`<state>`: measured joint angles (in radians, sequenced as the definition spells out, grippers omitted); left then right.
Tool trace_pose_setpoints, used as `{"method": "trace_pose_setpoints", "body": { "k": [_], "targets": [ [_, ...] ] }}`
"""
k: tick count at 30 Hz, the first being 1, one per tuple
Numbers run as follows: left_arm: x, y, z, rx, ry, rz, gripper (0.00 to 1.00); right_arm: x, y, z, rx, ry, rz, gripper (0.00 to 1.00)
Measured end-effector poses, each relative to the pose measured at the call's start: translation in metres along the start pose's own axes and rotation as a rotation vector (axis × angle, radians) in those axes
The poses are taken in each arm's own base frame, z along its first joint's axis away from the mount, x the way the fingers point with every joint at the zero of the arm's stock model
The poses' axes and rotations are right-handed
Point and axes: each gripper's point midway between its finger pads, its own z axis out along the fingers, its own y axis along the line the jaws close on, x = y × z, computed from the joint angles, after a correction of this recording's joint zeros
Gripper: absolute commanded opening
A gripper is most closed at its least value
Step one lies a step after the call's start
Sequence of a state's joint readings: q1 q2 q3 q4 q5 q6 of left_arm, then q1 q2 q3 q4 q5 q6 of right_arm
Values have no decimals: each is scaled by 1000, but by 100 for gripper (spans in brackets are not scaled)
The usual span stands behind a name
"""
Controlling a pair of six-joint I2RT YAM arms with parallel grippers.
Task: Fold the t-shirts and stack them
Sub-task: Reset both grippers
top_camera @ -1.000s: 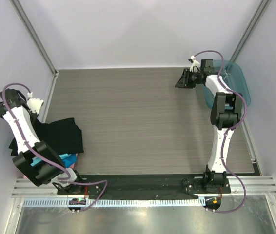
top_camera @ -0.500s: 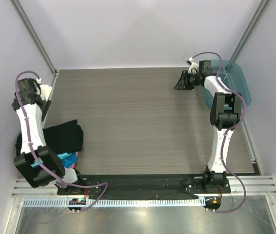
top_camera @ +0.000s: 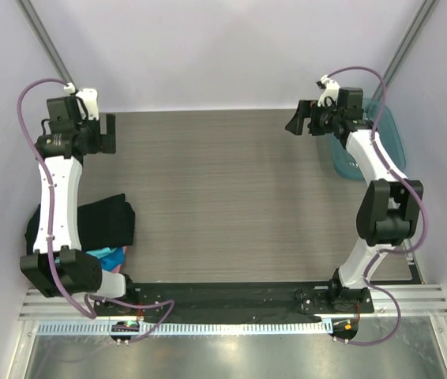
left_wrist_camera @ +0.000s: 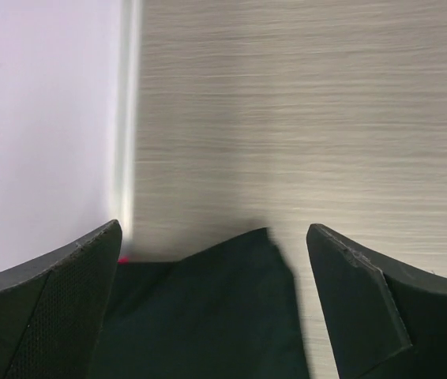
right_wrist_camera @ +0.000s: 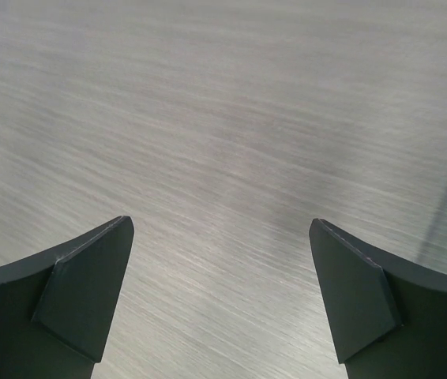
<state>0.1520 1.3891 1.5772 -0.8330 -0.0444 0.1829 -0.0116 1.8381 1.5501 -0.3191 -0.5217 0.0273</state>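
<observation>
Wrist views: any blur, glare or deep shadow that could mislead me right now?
Left wrist: a bright glare streak runs along the seam between wall and table; the black t-shirt reads as a flat dark patch, folds lost. Right wrist: the table grain smears soft toward the top, with a faint dark band at the right edge. Top external: evenly lit, sharp.

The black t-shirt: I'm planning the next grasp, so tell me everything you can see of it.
The black t-shirt is soft, matte cloth, folded and lying fairly flat on the other shirts at the table's near-left corner. The left arm crosses above its left part. Turquoise cloth peeks out at its near edge. No tool touches it; no mark or tag shows.
</observation>
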Motion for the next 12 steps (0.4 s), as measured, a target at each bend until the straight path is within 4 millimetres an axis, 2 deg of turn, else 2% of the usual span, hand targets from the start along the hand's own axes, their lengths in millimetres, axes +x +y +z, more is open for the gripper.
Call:
{"method": "trace_pose_setpoints", "body": {
  "k": [3, 5, 7, 9, 12],
  "targets": [
    [-6, -24, 15, 75, 15, -55, 100, -21, 10, -19, 80, -80, -34, 100],
    [-3, -49, 32, 138, 50, -72, 100, -26, 17, -20, 148, -108, -37, 100],
    [4, -71, 45, 194, 94, -82, 100, -23, 24, -17, 202, -120, -48, 100],
    [10, -87, 55, 234, 127, -85, 100, -7, 29, -15, 243, -97, -62, 100],
    [14, -100, 62, 266, 152, -92, 100, 15, 35, -14, 284, -58, -94, 100]
  ]
}}
